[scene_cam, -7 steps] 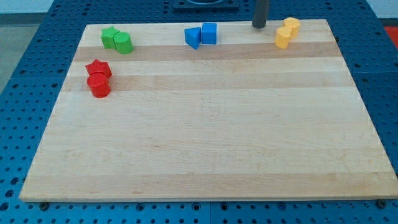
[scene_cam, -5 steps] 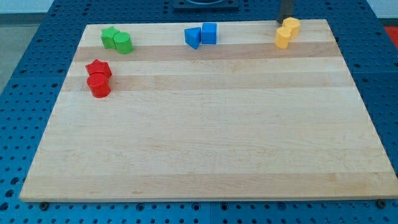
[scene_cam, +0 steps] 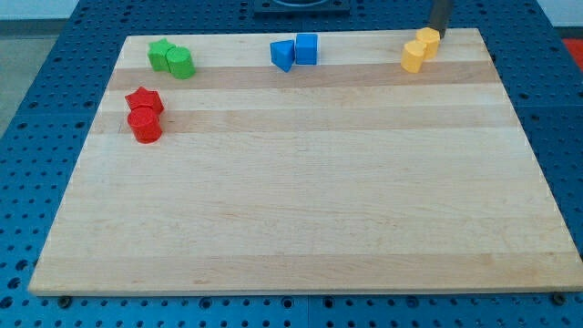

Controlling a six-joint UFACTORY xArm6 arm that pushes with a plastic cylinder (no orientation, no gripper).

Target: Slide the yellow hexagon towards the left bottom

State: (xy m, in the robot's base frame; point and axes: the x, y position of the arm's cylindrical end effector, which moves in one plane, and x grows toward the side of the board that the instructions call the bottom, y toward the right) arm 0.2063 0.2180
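Two yellow blocks sit touching at the view's top right of the wooden board (scene_cam: pixel 301 182). The upper one, the yellow hexagon (scene_cam: pixel 427 39), lies nearest the board's top edge. The second yellow block (scene_cam: pixel 414 56) is just below and left of it; I cannot make out its shape. My tip (scene_cam: pixel 437 31) is at the top edge of the board, right against the hexagon's upper right side. Only the short lower part of the rod shows.
A green star (scene_cam: pixel 161 52) and green cylinder (scene_cam: pixel 180 63) sit at the top left. A red star (scene_cam: pixel 144 99) and red cylinder (scene_cam: pixel 145 126) lie below them. A blue triangle (scene_cam: pixel 282 55) and blue cube (scene_cam: pixel 307 48) sit at top centre.
My tip has moved to the right along the board's top edge, from left of the yellow blocks to the hexagon's upper right. The blocks have barely shifted.
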